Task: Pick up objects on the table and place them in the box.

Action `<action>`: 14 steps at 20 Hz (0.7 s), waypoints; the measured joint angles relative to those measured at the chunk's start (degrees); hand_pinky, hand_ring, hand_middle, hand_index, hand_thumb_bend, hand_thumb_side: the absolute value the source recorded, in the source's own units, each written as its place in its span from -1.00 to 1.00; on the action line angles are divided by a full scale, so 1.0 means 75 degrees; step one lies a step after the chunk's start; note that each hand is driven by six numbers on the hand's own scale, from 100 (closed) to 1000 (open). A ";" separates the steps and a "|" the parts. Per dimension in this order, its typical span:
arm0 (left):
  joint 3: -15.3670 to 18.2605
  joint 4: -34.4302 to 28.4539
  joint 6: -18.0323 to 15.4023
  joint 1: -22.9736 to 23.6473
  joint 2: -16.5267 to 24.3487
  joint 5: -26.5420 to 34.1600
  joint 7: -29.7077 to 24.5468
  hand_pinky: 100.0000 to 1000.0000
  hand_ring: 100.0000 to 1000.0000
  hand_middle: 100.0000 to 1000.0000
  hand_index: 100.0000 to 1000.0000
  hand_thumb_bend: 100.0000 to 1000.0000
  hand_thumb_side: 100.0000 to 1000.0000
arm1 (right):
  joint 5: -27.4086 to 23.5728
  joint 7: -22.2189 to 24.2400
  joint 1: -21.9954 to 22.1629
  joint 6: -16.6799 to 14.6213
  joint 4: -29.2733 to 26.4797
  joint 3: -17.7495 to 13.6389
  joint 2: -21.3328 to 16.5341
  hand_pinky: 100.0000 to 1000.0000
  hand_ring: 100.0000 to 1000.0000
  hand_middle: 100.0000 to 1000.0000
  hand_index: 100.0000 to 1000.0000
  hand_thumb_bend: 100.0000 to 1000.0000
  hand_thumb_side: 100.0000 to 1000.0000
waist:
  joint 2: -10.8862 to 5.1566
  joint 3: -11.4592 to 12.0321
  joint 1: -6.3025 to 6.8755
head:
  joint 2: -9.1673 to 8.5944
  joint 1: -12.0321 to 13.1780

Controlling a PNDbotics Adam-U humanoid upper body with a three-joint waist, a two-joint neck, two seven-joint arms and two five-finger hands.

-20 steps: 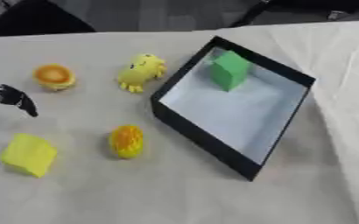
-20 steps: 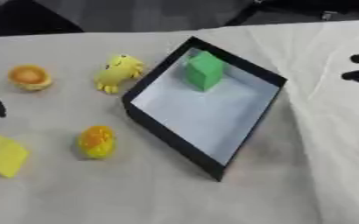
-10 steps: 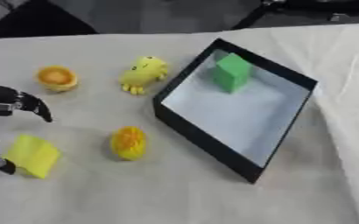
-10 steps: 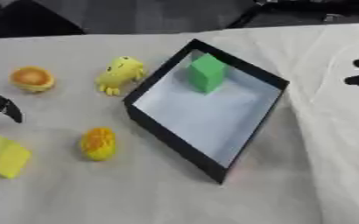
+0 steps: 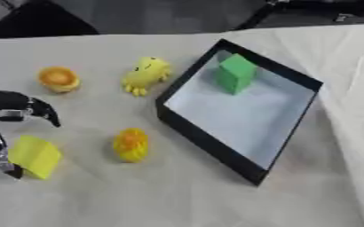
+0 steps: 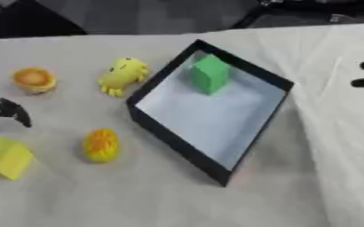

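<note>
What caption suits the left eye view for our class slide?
Robot's left hand is open beside a yellow block, with three toys on the table and a green cube already in the box.

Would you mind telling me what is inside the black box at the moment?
Inside the black box a single green block stands near the far corner on the pale floor. The rest of the floor looks bare, though the near walls hide a thin strip along their base.

Black box (image 5: 208,141) (pale inside) holds a green block (image 5: 235,74)
</note>
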 measured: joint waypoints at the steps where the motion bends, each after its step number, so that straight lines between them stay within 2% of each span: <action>1: -0.0019 -0.0002 0.0023 0.0010 -0.0017 0.0021 -0.0023 0.33 0.19 0.14 0.33 -0.32 -1.00 | 0.0000 0.0002 0.0000 0.0002 0.0000 0.0000 0.0000 0.73 0.28 0.44 0.72 -1.00 0.13 | 0.0000 -0.0004 0.0000 | 0.0000 0.0000; 2: -0.0031 -0.0021 0.0062 0.0025 -0.0018 0.0060 -0.0062 0.22 0.10 0.04 0.21 -0.57 -1.00 | 0.0000 0.0004 0.0000 0.0004 0.0001 0.0000 0.0000 0.73 0.28 0.44 0.72 -1.00 0.13 | 0.0000 -0.0011 0.0000 | 0.0000 0.0000; 4: -0.0025 -0.0188 0.0165 0.0051 -0.0013 0.0167 -0.0165 0.13 0.04 -0.01 0.14 -0.67 -1.00 | 0.0000 0.0004 0.0000 0.0004 0.0002 0.0000 0.0000 0.73 0.28 0.44 0.72 -1.00 0.13 | 0.0000 -0.0013 0.0000 | 0.0000 0.0000; 6: 0.0088 -0.0668 0.0238 0.0052 0.0061 0.0290 -0.0236 0.09 0.01 -0.04 0.11 -0.72 -1.00 | 0.0000 0.0004 0.0002 0.0004 0.0003 -0.0001 0.0000 0.73 0.28 0.44 0.72 -1.00 0.13 | 0.0001 -0.0013 0.0000 | 0.0000 0.0000; 9: 0.0494 -0.1730 0.0463 -0.0060 0.0230 0.0647 -0.0102 0.10 0.00 -0.04 0.10 -0.75 -1.00 | 0.0000 -0.0001 0.0007 -0.0001 0.0004 -0.0003 0.0000 0.73 0.28 0.44 0.72 -1.00 0.11 | 0.0001 0.0019 0.0000 | 0.0001 -0.0024; 14: 0.1023 -0.3134 0.1104 -0.0861 0.0291 0.1619 0.0143 0.11 -0.01 -0.05 0.10 -0.72 -1.00 | 0.0000 -0.0024 0.0011 -0.0024 0.0004 -0.0006 -0.0004 0.73 0.28 0.44 0.72 -1.00 0.09 | 0.0001 0.0043 0.0000 | 0.0006 -0.0120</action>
